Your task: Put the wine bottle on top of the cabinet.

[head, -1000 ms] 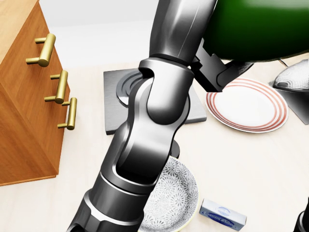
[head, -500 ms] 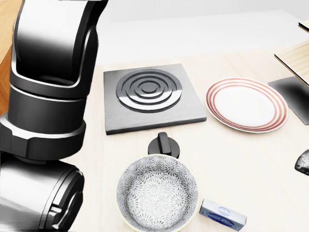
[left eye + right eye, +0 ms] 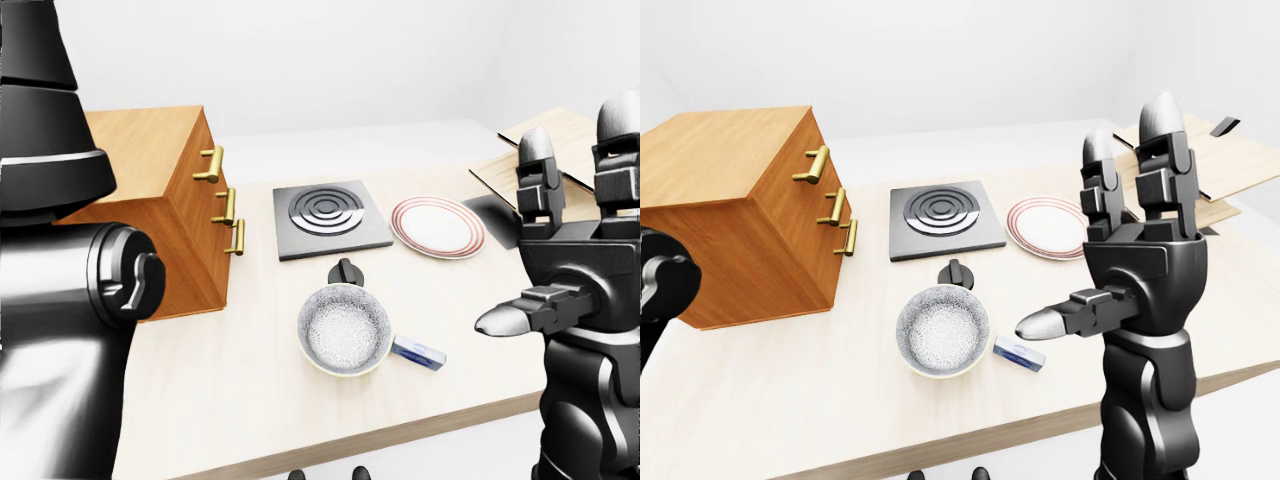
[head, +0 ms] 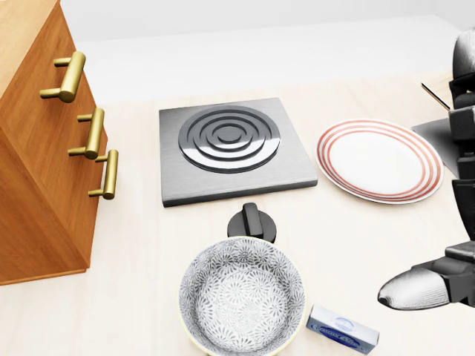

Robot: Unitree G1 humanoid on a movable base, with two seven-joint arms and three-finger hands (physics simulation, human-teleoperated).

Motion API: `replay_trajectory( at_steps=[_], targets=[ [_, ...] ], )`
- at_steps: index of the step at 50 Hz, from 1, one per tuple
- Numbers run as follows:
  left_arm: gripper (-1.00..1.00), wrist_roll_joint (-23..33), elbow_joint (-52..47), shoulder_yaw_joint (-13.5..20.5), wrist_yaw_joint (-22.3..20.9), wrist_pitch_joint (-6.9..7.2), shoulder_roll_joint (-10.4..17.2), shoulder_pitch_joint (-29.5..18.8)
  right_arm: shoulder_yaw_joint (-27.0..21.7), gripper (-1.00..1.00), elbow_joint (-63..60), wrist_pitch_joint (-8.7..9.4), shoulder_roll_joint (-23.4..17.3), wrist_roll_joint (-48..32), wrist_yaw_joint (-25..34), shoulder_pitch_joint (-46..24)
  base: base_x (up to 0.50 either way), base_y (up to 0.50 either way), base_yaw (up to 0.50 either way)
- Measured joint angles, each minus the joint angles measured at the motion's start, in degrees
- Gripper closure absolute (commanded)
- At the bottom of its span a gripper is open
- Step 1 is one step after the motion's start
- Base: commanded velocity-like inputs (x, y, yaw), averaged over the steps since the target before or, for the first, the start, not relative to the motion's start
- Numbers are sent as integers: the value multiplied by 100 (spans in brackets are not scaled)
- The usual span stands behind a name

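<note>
Right-eye view shows the right hand raised at the right of the frame, fingers spread upright and thumb jutting left, holding and touching nothing. The left hand does not show; only a dark arm segment fills the left-eye view's left edge, possibly the forearm. The cabinet stands at left on the pale surface, its top bare. No wine bottle appears in any view.
</note>
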Motion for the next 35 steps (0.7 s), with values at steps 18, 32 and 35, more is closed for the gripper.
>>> replay_trajectory(
  at_steps=[18, 32, 35],
  targets=[
    [100, 78, 1167, 197, -965, 0, 1125, 68, 19, -100, 249, 0, 45, -286, 291, -74, 0, 0, 0],
    [100, 49, 2260, 404, -1054, 0, 1560, 465, 51, -100, 303, 0, 70, -374, 379, -83, 0, 0, 0],
    [100, 9, 2609, 454, -993, 0, 1612, 565, 61, -100, 328, 0, 73, -396, 394, -90, 0, 0, 0]
  ],
)
